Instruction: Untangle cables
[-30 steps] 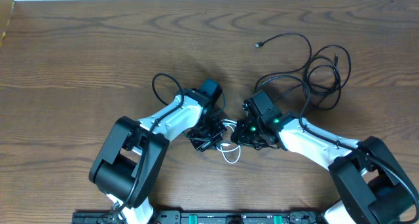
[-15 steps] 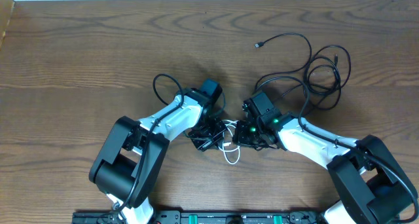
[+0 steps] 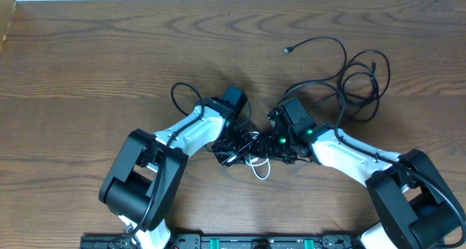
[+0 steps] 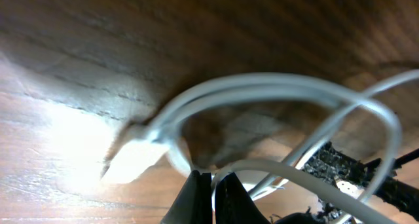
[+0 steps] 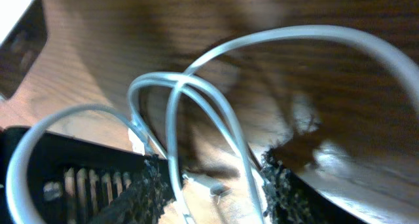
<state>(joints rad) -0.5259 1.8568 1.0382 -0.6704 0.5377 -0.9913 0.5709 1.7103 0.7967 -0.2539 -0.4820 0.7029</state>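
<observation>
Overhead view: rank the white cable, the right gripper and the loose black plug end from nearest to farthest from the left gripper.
1. The white cable: right at the left gripper, bunched between both grippers.
2. The right gripper: just across that bunch, on the right.
3. The black plug end: well up the table, toward its far edge.

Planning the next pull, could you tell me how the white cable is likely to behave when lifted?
The white cable will probably flop, since it lies in loose loops. It looks thin, so likely light. Its smooth jacket may slip.
</observation>
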